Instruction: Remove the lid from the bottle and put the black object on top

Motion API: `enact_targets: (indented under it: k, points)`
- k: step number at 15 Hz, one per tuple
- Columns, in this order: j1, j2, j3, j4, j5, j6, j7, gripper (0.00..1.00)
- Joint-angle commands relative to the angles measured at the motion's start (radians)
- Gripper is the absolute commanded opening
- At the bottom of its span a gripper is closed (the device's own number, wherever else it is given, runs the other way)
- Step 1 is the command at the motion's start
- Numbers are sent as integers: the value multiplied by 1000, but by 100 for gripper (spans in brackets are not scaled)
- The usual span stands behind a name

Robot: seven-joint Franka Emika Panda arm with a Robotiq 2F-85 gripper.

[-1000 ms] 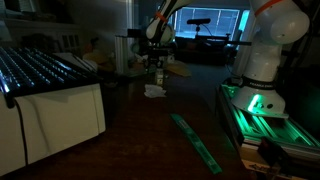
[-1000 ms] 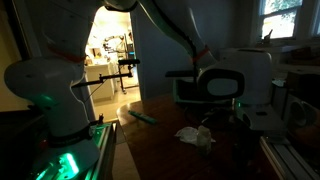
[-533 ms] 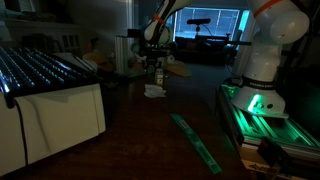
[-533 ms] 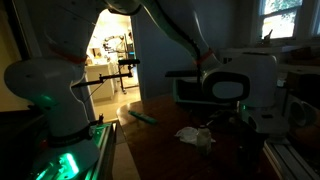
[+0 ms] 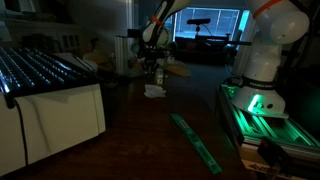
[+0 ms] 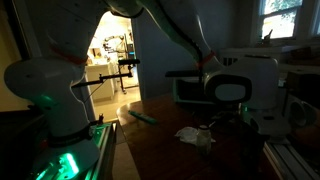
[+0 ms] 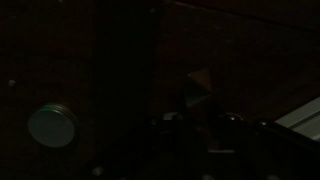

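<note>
The room is very dark. In an exterior view the bottle is a small pale greenish shape standing at the far end of the table. My gripper hangs beside it. Its fingers are lost in shadow, so the pictures do not show what they touch. In the wrist view a pale round disc lies at the left, apart from the dark gripper at the bottom. I cannot tell whether that disc is the lid. The black object cannot be made out. The arm's white wrist shows large in an exterior view.
Crumpled white paper lies on the dark table near the bottle. A green strip lies on the table nearer the camera. A white rack unit stands at the left. The robot base glows green at the right.
The white wrist has sunk a little, lower and to the right in one exterior view. The jaws have closed over the last second.
</note>
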Motion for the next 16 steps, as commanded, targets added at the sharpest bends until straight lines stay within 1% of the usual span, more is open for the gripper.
enact_targets:
  k: [1, 3, 6, 10, 12, 14, 16]
  points:
    - [-5, -28, 15, -18, 27, 0, -27, 6]
    - [-6, -47, 19, -28, 25, -15, -35, 6]
    - [6, -123, 7, -86, -12, -74, -75, 6]
    - [48, -270, -45, -198, -114, -125, -100, 6]
    - [60, -360, -59, -255, -179, -137, -100, 6]
    - [60, -455, -47, -314, -229, -150, -115, 6]
    - [56, -550, -17, -378, -254, -162, -140, 6]
